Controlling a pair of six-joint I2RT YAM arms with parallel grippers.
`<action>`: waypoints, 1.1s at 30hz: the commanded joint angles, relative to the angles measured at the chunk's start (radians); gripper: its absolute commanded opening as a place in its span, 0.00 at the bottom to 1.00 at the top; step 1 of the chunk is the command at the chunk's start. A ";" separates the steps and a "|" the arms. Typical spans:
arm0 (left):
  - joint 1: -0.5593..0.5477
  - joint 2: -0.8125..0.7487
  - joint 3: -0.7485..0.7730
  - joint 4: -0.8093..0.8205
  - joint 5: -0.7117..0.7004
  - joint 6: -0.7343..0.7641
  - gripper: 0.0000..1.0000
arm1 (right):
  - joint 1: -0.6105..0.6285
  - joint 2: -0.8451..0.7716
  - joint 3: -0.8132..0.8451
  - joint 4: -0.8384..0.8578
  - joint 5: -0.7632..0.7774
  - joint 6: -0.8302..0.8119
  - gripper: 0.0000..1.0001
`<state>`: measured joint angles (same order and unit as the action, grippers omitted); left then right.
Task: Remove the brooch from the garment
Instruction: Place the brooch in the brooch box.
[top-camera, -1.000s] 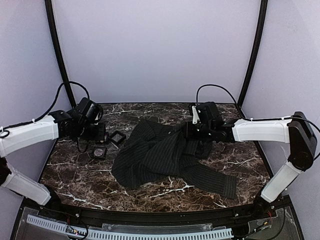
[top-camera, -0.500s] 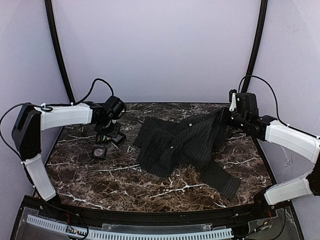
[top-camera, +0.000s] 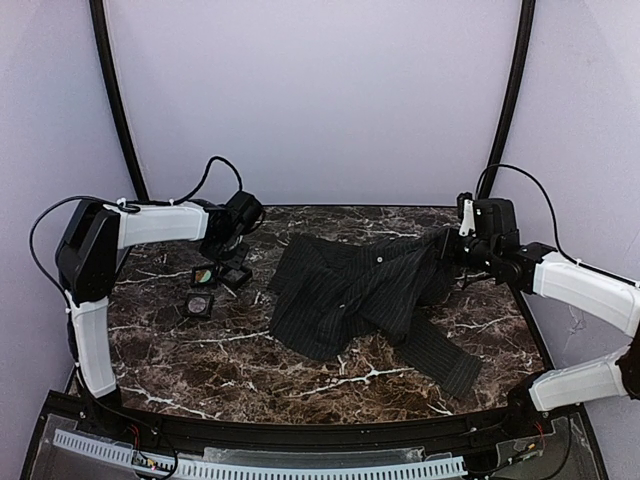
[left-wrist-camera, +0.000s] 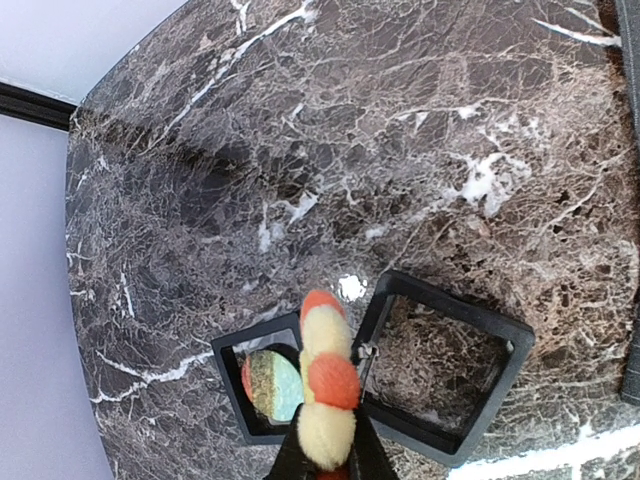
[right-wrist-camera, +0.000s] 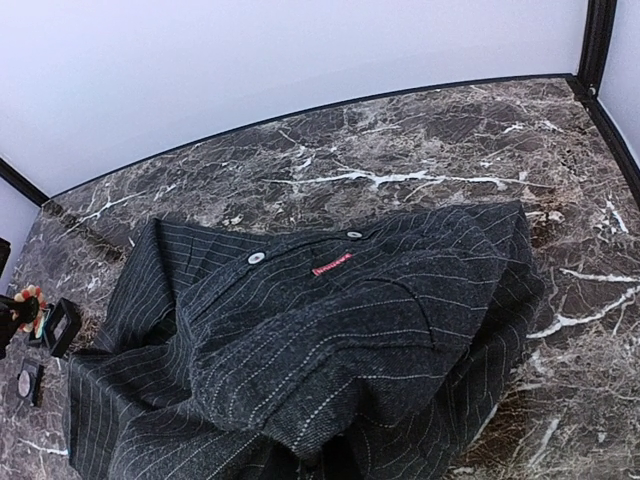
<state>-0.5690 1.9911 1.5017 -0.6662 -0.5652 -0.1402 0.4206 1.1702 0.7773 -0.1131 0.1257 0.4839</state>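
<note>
The brooch is off the garment. The left fingers pinch it from below, so that it stands on its edge, and only the orange and cream beads of its rim show. They hold it just above two separate black boxes on the marble bench, probably because the brooch must be laid there. The right box looks bare. In the left box there is a round green and orange piece; I cannot tell what it is.

The dark pinstriped shirt lies well apart from the boxes, toward the right side. The right fingers are pressed together, and it seems they nip a fold at the shirt's right edge, which rises toward them. I judge this grip served to keep the cloth steady.
</note>
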 joint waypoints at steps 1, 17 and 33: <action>0.008 0.018 0.043 -0.022 -0.023 0.029 0.02 | -0.002 -0.024 -0.020 0.022 -0.020 0.005 0.00; 0.009 0.094 0.076 -0.066 0.020 0.029 0.06 | -0.002 -0.029 -0.045 0.036 -0.046 0.016 0.00; 0.008 0.089 0.121 -0.126 0.157 -0.005 0.27 | -0.003 -0.037 -0.053 0.035 -0.049 0.024 0.00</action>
<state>-0.5648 2.0853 1.5936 -0.7509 -0.4816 -0.1211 0.4206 1.1507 0.7372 -0.1055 0.0853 0.4988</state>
